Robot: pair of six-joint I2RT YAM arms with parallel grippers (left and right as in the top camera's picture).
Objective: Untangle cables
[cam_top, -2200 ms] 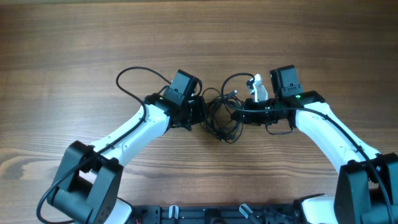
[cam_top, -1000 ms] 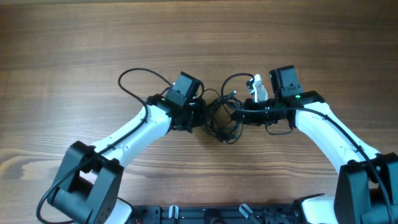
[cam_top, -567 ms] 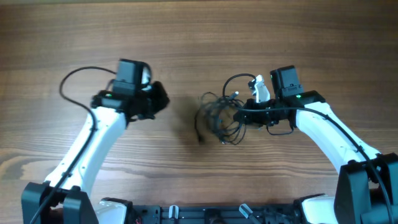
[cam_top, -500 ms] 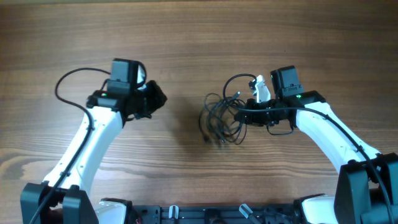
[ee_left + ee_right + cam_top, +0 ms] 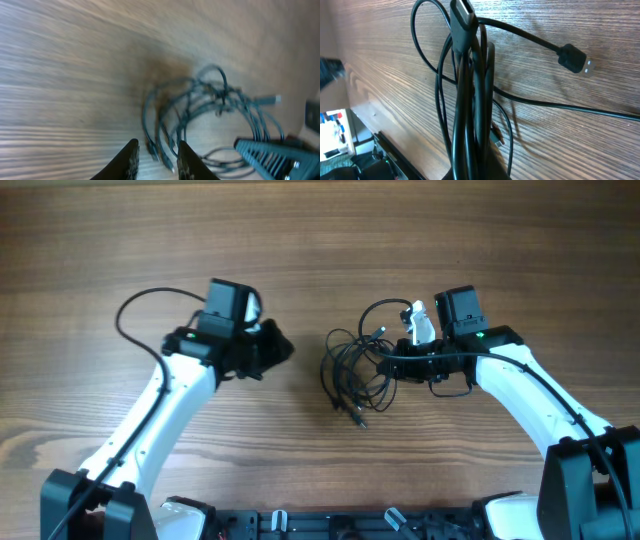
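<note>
Left wrist view first: shows left gripper (image 5: pixel 157 156) parted, bare wood in the gap, nothing held. Puts the cables (image 5: pixel 200 110) ahead of those fingertips, well apart. Overhead, finds right gripper (image 5: pixel 392 365) clenched on the right edge of the cables (image 5: pixel 350 375), so far the nearer arm. Places them mid-table (image 5: pixel 320 240), to the right of left gripper (image 5: pixel 280 350), long axis running away from the robot, one plug end trailing back toward it. Against half a second back: brings the left jaws closer; against a second back: no longer shut at the cables.
</note>
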